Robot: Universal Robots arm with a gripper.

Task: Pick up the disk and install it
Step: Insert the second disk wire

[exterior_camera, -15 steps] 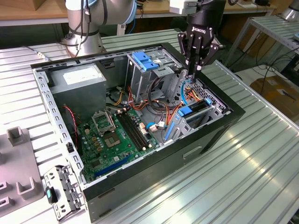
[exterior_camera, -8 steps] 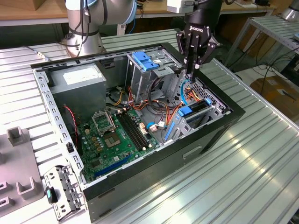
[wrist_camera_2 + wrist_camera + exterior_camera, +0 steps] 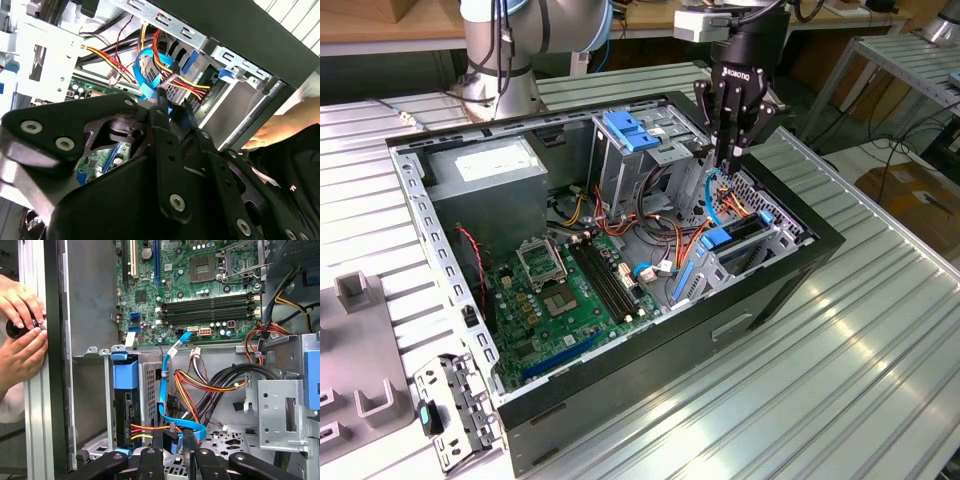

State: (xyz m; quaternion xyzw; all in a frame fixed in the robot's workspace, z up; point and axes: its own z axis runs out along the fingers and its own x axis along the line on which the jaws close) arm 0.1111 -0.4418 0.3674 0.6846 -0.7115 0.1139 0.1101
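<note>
Inside the open computer case [image 3: 800,262], your disk [image 3: 732,240] sits upright in the drive bay by the case wall, cables plugged in. Your claw [image 3: 735,152] hangs just above it, fingers nearly closed around the thin blue cable [image 3: 167,390]. First wrist view adds a person's hands [image 3: 20,325] outside the case.

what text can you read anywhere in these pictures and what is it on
White lettering on black gripper: a brand mark, not quoted.
White label on grey metal power supply box: too small to read.
White tag on thin blue cable: unreadable.
Green motherboard print: too small.
</note>
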